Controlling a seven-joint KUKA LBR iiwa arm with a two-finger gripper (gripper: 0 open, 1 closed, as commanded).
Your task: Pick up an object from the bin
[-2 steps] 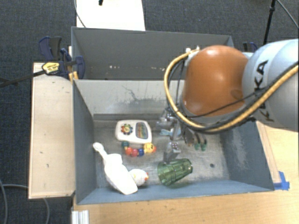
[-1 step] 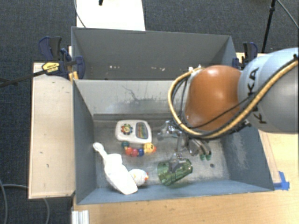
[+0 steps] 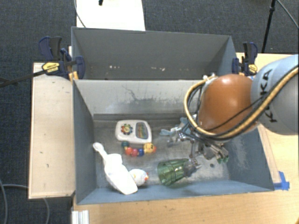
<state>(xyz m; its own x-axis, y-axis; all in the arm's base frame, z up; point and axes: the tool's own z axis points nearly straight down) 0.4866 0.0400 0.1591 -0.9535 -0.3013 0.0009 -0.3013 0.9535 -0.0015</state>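
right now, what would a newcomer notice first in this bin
The arm's round orange wrist cover at the right of the grey metal bin, its tool beside a clear green plastic cup lying on its side near the front wall. Then the white plastic scoop at front left and the white toy panel with coloured buttons behind it.

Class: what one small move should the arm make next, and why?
Probably ease the tool slightly down and toward the green see-through cup, lying on its side by the bin's front wall. The tool sits at the cup's end toward the arm; the white scoop and button toy lie farther off.
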